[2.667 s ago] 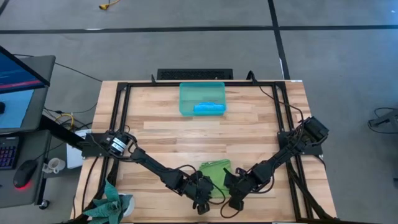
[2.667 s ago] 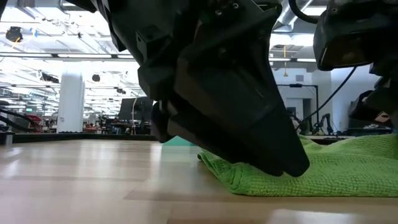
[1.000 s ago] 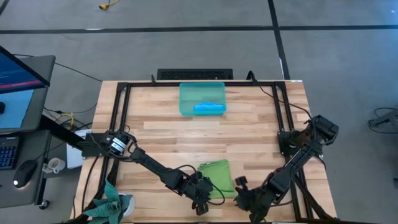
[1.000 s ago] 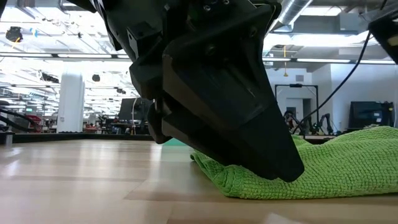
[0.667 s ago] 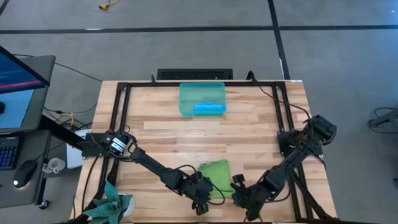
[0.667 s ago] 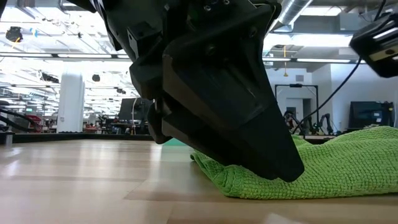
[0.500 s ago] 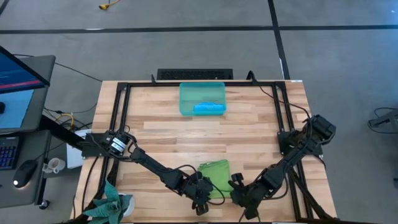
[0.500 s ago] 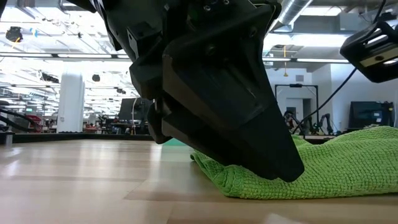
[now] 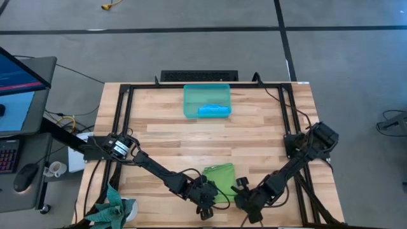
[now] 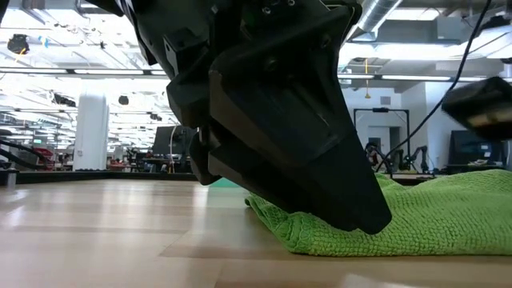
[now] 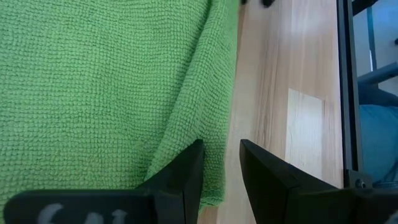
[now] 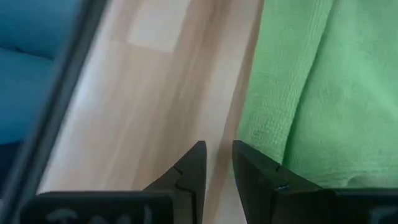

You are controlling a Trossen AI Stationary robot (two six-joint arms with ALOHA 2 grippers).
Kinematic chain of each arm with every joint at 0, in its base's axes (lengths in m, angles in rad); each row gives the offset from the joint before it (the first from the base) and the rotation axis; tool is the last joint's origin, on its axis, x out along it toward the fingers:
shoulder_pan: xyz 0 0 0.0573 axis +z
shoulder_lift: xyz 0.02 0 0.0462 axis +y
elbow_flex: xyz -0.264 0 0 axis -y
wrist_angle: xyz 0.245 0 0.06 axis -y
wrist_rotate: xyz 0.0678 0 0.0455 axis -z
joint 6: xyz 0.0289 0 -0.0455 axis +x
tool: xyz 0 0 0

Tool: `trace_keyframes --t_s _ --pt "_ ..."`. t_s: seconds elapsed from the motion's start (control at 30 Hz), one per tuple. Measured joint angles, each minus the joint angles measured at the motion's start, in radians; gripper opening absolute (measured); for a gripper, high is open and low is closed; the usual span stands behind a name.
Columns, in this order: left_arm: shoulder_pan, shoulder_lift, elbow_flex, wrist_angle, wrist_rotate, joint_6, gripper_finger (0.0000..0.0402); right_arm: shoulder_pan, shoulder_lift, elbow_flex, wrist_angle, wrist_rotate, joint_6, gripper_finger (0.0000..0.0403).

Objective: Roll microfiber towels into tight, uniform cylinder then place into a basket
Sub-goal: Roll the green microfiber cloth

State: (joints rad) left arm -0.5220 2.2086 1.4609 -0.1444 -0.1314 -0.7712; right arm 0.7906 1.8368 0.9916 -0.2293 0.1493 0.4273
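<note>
Saw a big wooden table (image 9: 254,140) with black rails round it. Found the left gripper (image 9: 206,205) low at the near edge, right at the near left corner of the lime green towel (image 9: 220,173). Saw its two fingers a little apart, not pinched on anything, with the towel's edge showing in the thin gap. Found the right gripper (image 9: 245,202) close by, just beside the towel's near right side. Saw its fingers a little apart too, with only bare wood in the gap and nothing held. Spotted the teal-green basket (image 9: 188,102) well away at the far middle of the table. Saw the green towel lying folded and flat on the wood, near the front, between the two grippers. Found the blue towel (image 9: 213,111) lying inside the basket, along its near right side.
</note>
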Motion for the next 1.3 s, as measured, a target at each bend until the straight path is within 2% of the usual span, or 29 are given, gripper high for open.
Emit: trace_keyframes --t_s 0.63,0.97,1.3 --pt "0.000 0.000 0.000 0.000 0.000 -0.005 0.0102 -0.033 0.007 0.031 -0.015 0.009 0.023 0.0102" --pt "0.000 0.000 0.000 0.000 0.000 -0.005 0.0102 -0.101 0.007 0.032 -0.070 0.015 0.147 0.0102" --pt "0.000 0.000 0.000 -0.007 0.000 0.007 0.0102 -0.119 0.012 0.005 -0.056 -0.010 0.306 0.0102"
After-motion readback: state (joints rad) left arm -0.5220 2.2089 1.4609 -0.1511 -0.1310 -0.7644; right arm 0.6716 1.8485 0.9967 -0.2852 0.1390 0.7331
